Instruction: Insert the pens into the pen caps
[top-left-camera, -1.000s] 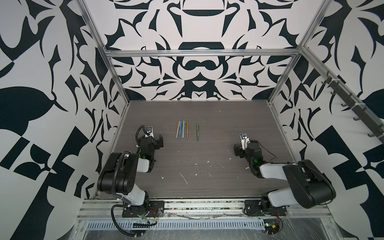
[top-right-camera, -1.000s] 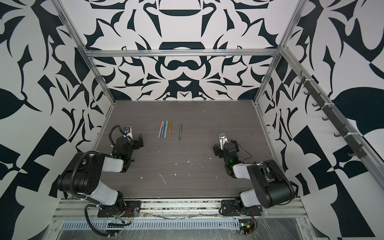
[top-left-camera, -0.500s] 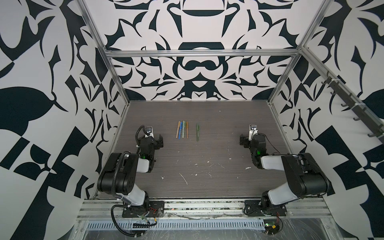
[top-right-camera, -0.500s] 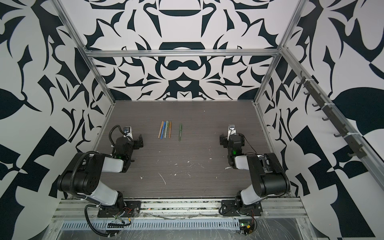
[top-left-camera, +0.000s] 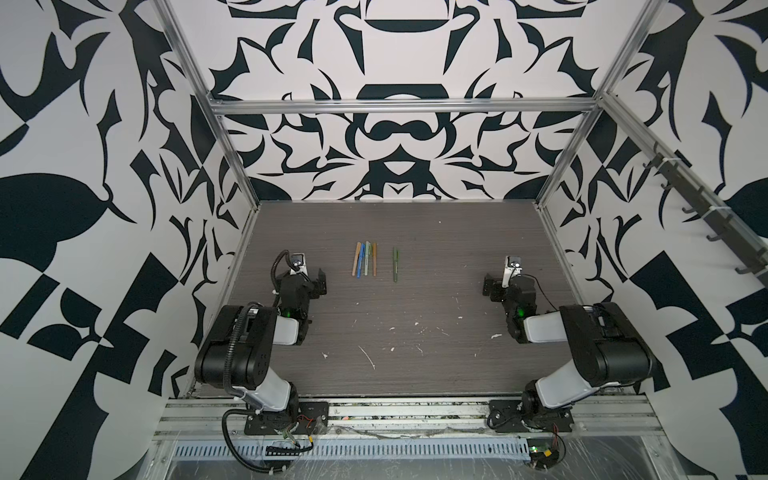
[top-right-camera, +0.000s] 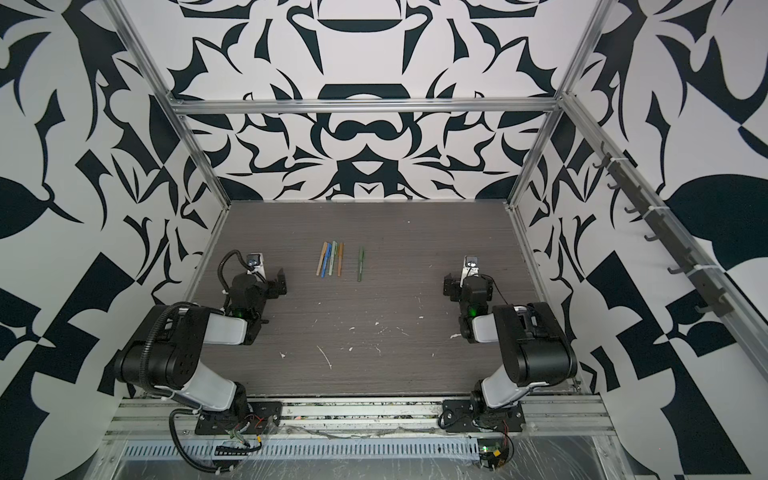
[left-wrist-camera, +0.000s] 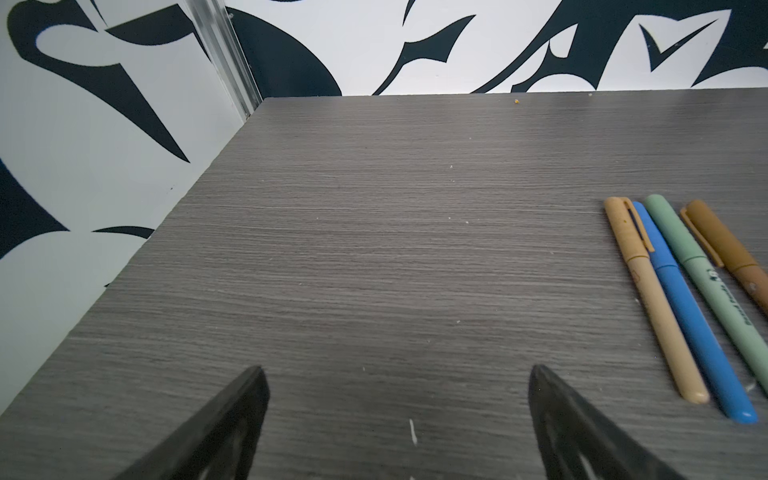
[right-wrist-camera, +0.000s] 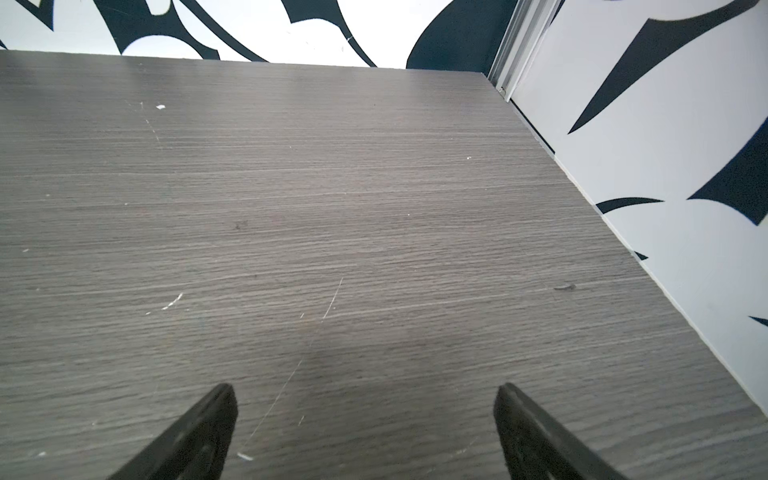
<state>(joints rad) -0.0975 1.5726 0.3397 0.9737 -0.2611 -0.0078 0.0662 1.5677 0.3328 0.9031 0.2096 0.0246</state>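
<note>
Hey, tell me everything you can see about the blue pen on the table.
The blue pen is a slim stick of matte-looking plastic. It is capped: a seam shows where its cap meets the barrel, and no tip is exposed. It lies flat on the grey wood-grain table, between and touching the tan pen and the light green pen. Nothing else touches it.
</note>
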